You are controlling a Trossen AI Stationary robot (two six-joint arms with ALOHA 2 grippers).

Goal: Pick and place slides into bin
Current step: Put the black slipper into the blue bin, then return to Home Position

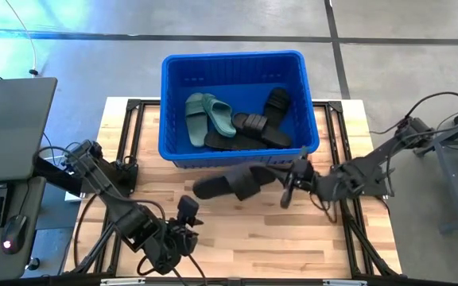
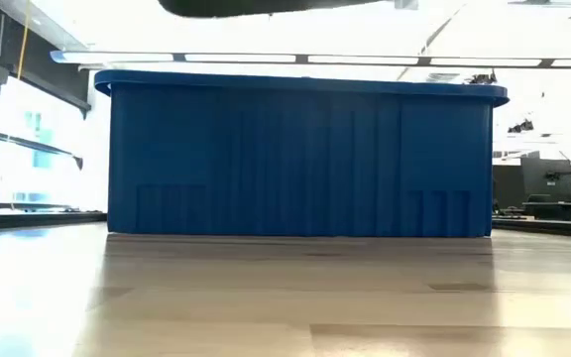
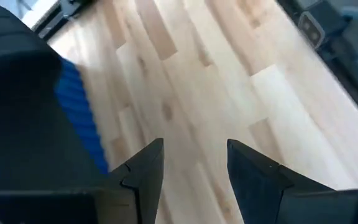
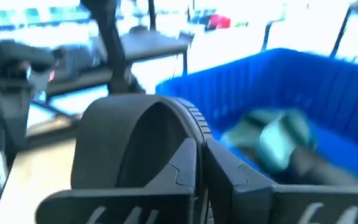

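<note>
The blue bin (image 1: 171, 103) stands at the table's far middle and fills the low view (image 2: 300, 159). In it lie two green slides (image 1: 209, 117) and several black slides (image 1: 265, 121). My right gripper (image 1: 286, 181) is shut on one black slide (image 1: 230, 183), held in the air just in front of the bin's near wall. That slide's underside shows above the bin's rim in the low view (image 2: 266, 7). My left gripper (image 1: 187, 210) is open and empty over the table's near left; its fingers stand apart in the left wrist view (image 3: 194, 171). My right gripper pinches the black slide between its two fingers at the slide's end toward the table's right (image 4: 191, 127). The fingers (image 4: 229, 180) come roughly level from the table's right and lie along the slide. The slide is lifted clear of the table and reaches out toward the table's left.
Bare wooden table top (image 1: 253, 238) lies in front of the bin. Black frame rails (image 1: 130, 135) run along the table's left and right sides. A grey desk with a keyboard (image 1: 6, 135) stands beyond the left edge.
</note>
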